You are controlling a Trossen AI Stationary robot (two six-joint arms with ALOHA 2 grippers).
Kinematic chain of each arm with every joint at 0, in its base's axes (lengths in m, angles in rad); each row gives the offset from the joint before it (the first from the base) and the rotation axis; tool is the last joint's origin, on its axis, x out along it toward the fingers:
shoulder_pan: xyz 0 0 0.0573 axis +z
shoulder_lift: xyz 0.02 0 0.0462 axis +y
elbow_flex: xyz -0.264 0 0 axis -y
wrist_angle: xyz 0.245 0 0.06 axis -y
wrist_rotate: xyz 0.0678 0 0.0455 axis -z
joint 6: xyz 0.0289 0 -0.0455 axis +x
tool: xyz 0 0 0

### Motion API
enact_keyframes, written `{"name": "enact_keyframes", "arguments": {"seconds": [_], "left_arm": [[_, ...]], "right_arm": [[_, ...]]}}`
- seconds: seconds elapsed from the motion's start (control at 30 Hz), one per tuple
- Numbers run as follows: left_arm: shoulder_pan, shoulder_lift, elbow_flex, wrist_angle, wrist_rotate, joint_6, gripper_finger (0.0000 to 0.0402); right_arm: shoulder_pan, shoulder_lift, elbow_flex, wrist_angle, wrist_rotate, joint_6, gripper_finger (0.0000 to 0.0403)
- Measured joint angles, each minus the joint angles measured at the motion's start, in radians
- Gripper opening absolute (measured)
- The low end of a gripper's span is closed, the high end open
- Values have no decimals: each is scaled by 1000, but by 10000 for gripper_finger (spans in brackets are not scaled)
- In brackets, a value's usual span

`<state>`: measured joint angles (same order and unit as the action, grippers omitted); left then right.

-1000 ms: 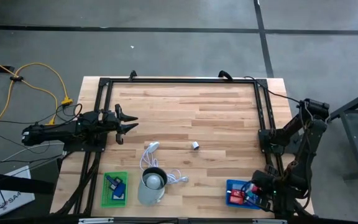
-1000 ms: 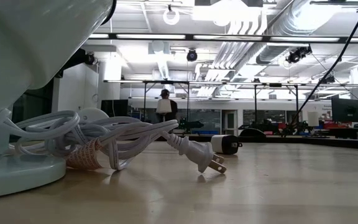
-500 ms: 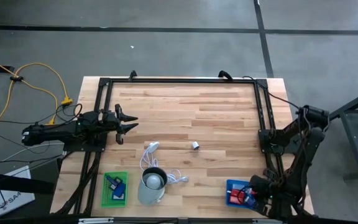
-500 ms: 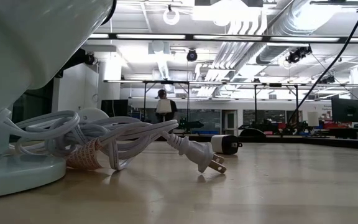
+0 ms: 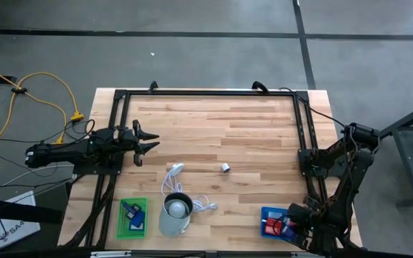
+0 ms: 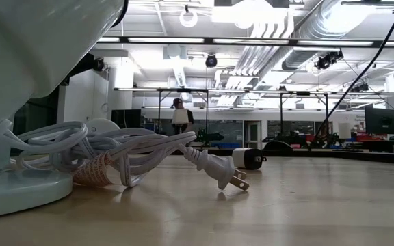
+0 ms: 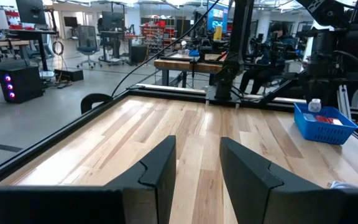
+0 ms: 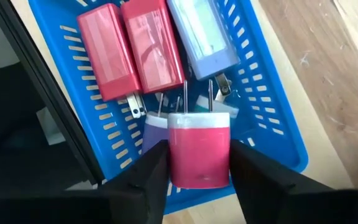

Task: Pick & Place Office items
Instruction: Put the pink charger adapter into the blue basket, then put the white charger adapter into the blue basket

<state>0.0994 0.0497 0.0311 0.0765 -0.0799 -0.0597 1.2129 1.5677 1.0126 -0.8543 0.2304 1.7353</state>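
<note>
My right gripper (image 8: pixel 199 168) hangs over the blue tray (image 8: pixel 272 124) at the table's near right corner (image 5: pixel 267 215), opening around a pink plug-in charger (image 8: pixel 199 152). Under it in the tray lie two red chargers (image 8: pixel 129 50), a pale blue one (image 8: pixel 201 31) and a purple one (image 8: pixel 154 134). A small white and dark piece (image 5: pixel 225 167) lies on its side on the bare wood in mid table. My left gripper (image 5: pixel 149 143) waits open at the left edge, pointing level across the table. My right gripper has the pink charger's two flat sides (image 8: pixel 174 155) between its two fingers (image 8: pixel 145 177), coming from above and pointing steeply down. The charger's two prongs (image 8: pixel 197 96) stick out level over the tray's contents. Whether it rests on them I cannot tell.
A green tray (image 5: pixel 133 217) with blue pieces stands near the front left. Beside it are a pale cup-like vessel (image 5: pixel 176 213) and a coiled white cable (image 5: pixel 174 179) with its plug (image 6: pixel 221 174). A black frame (image 5: pixel 206 92) rims the table.
My right gripper has sunk a little toward the blue tray, and its arm has folded lower over the near right corner. The left arm has kept still.
</note>
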Motion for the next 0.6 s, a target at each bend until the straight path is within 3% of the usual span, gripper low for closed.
{"name": "enact_keyframes", "arguments": {"seconds": [0.2, 0.6], "left_arm": [[0, 0, 0, 0, 0, 0, 120], [0, 0, 0, 0, 0, 0, 120]], "right_arm": [[0, 0, 0, 1, 4, 0, 167], [0, 0, 0, 1, 6, 0, 164]]}}
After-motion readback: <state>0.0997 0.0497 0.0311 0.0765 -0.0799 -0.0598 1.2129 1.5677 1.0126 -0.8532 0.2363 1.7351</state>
